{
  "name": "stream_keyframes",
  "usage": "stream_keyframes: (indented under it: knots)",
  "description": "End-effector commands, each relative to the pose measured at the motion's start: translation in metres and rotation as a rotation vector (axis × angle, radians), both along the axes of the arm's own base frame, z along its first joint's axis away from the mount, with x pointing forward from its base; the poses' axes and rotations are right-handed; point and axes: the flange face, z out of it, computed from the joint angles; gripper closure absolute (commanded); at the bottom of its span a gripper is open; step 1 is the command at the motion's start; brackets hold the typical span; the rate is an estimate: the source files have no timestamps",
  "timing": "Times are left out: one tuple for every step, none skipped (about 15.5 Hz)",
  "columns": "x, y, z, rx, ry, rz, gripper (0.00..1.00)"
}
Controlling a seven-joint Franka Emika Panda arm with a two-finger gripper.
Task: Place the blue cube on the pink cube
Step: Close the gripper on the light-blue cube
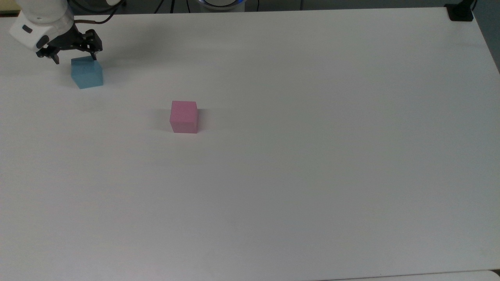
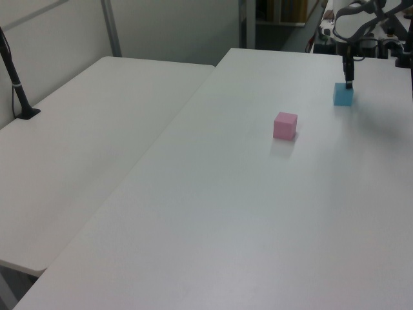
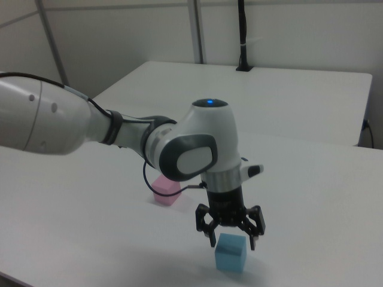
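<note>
We see the blue cube [image 1: 87,72] on the tabletop [image 1: 312,156] toward the top view's upper left, the pink cube [image 1: 183,116] well apart to its lower right

Two cubes are sitting on the white table [image 1: 297,164]. One is the blue cube [image 1: 86,72], sitting in the upper left of the top view. The other is the pink cube [image 1: 183,116], sitting a bit left of the middle of the top view. That is one blue and one pink.

One robot arm [image 3: 90,128] is reaching in from the left side of the right view. It is carrying one gripper [image 3: 231,243], and the gripper is showing two black fingers [image 3: 212,236].

Two white tables are standing side by side in the left view, the second table [image 2: 84,129] on the left view's left. One black post [image 2: 14,81] is standing at the left edge of the left view.
</note>
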Motion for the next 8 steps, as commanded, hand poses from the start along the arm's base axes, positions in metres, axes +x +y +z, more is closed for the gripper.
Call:
stream_keyframes:
  knots:
    - [-0.001, -0.001, -0.018, -0.013, 0.023, 0.040, 0.00]
    - [0.001, -0.001, -0.020, -0.018, 0.017, 0.036, 0.05]
    - [0.003, 0.000, -0.021, -0.018, 0.012, 0.028, 0.15]
    - [0.005, 0.005, -0.021, -0.015, 0.008, 0.021, 0.25]
    - [0.008, 0.011, -0.022, -0.015, 0.006, 0.011, 0.35]
    - [0.011, 0.015, -0.022, -0.014, 0.001, -0.002, 0.45]
    - [0.015, 0.022, -0.022, -0.015, -0.002, -0.007, 0.53]
    - [0.017, 0.027, -0.021, -0.011, -0.004, -0.001, 0.60]
